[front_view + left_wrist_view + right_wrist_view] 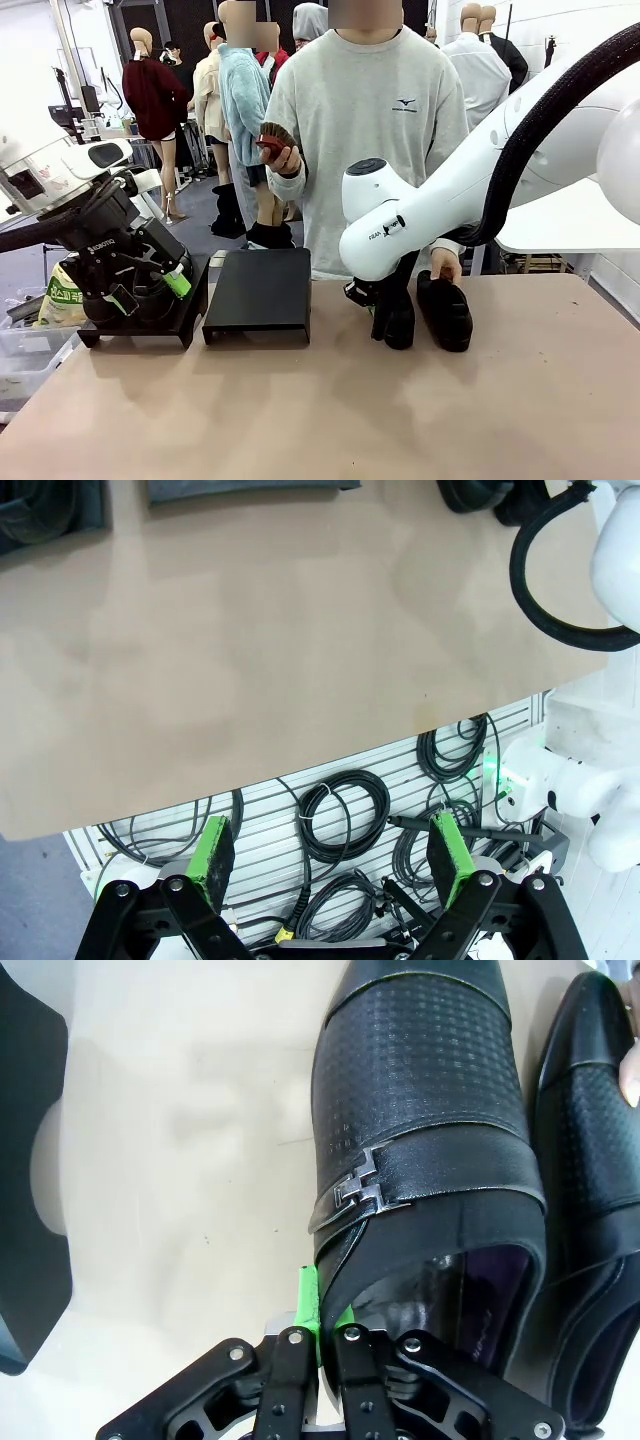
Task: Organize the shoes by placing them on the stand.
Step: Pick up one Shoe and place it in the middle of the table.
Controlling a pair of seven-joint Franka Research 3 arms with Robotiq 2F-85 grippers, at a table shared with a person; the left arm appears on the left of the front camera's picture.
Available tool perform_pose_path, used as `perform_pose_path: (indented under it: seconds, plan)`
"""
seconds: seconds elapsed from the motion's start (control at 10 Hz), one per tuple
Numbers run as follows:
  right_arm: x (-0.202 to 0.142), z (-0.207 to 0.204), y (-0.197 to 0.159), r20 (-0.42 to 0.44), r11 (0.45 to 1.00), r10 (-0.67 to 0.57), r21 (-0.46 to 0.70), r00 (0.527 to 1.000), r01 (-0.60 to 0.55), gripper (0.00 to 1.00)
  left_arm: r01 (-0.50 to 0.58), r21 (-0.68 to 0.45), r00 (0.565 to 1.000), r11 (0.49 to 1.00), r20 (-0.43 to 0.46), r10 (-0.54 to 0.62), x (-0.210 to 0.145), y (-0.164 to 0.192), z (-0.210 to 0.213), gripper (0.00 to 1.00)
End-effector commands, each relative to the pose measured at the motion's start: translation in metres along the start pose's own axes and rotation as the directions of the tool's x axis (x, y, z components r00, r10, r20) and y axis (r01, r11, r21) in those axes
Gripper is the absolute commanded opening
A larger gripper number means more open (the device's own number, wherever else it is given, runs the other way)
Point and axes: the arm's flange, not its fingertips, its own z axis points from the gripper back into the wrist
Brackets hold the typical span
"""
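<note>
Two glossy black dress shoes (400, 325) stand side by side on the counter (320, 400), just right of the low black stand (258, 290), whose top is bare. The right tool (325, 1325) is clamped on the side wall of the buckled shoe (420, 1110) at its opening, a thin edge that I'd guess suits lifting it over to the stand. A person's hand (445, 265) rests on the other shoe (445, 312), probably steadying it. The left tool (330, 855) hangs with fingers apart at the counter's left end, out of the way.
</note>
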Motion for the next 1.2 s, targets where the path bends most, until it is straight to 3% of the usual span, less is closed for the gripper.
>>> perform_pose_path:
  seconds: [0.0,0.9,1.1]
  plan:
    - [-0.003,0.001,0.001,-0.009,1.000,-0.015,0.007,1.000,0.015,0.00,0.003,-0.018,1.000,1.000,0.002,-0.003,0.002,-0.001,0.000,1.00]
    - [-0.013,0.019,0.001,0.025,1.000,-0.010,0.015,1.000,0.010,0.00,0.003,-0.018,1.000,1.000,0.002,-0.003,0.002,-0.001,0.000,1.00]
    - [-0.034,0.054,0.000,0.044,0.999,0.019,0.032,0.999,-0.020,0.00,0.003,-0.018,1.000,1.000,0.002,-0.003,0.002,-0.001,0.000,1.00]
